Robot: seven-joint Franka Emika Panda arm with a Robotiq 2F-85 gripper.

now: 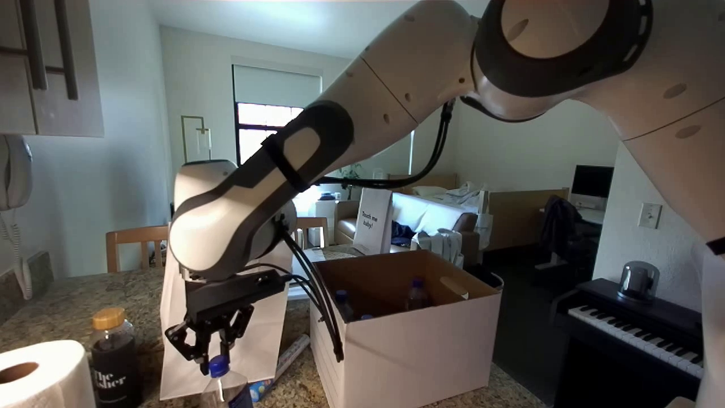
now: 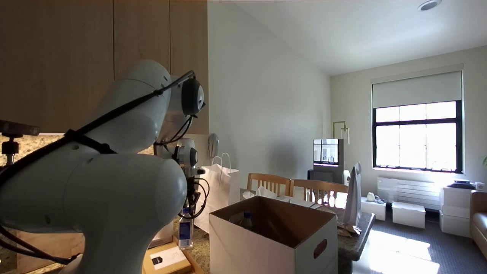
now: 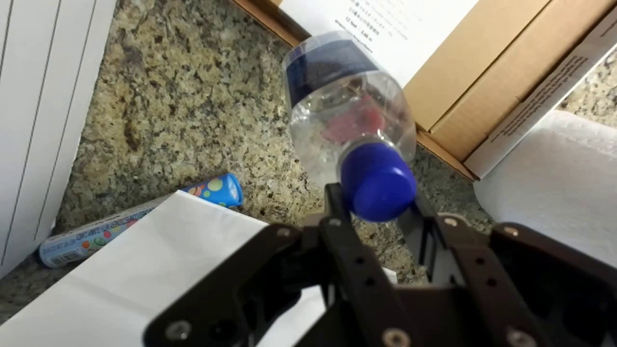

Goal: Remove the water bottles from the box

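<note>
My gripper (image 3: pixel 378 200) is shut on the blue cap of a clear water bottle (image 3: pixel 352 115), one finger on each side. In an exterior view this bottle (image 1: pixel 226 394) is outside the box (image 1: pixel 419 345), beyond its near-left side. Its base shows in an exterior view, where the bottle (image 2: pixel 185 232) is upright; whether it touches the counter I cannot tell. Inside the box stand more water bottles: one with a blue cap (image 1: pixel 417 294), another by the left wall (image 1: pixel 343 306), and a cap (image 1: pixel 367 317) barely above the near rim. Their lower parts are hidden.
A white paper bag (image 1: pixel 257 328) stands behind the gripper. A candy tube (image 3: pixel 140 217) lies on the counter between bag and box. Close to the held bottle are a flat brown carton (image 3: pixel 487 58), a dark-brown bottle (image 1: pixel 116 362) and a paper towel roll (image 1: pixel 51 379).
</note>
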